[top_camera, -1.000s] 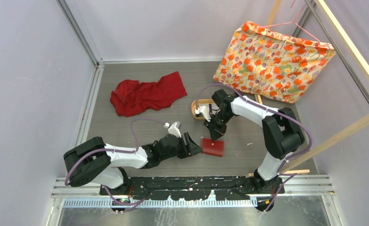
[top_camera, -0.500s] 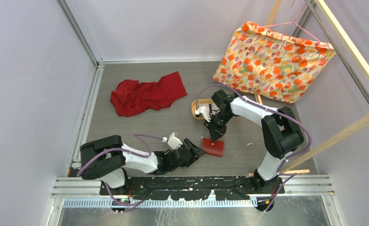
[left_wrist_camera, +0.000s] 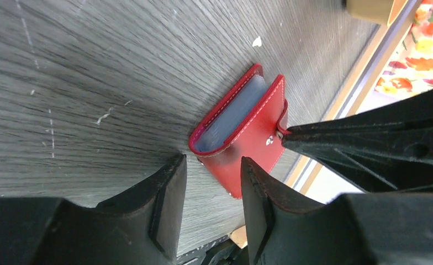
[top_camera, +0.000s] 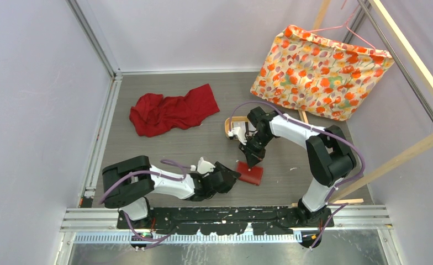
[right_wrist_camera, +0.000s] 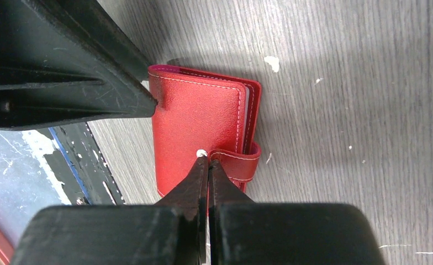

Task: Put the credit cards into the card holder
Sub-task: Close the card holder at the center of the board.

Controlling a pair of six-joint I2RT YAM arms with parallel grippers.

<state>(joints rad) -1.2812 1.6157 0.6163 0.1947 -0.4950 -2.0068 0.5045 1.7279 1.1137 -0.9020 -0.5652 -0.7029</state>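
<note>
1. The card holder (top_camera: 249, 173) lies on the worktop (top_camera: 192, 144) between the two arms. It's slightly ajar, with pale pockets peeking out.
2. The right gripper (right_wrist_camera: 207, 160) comes at it from the far side, jaws clenched together with the tips down on the snap tab. That looks more like grasping than pinning.
3. The left gripper (left_wrist_camera: 213, 162) has its jaws released and holds nothing. The holder's near corner sits just ahead in the gap, so the left arm looks lined up to pinch that edge.

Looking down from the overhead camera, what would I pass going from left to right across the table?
red cloth → left gripper → card holder → flowered cloth
</note>
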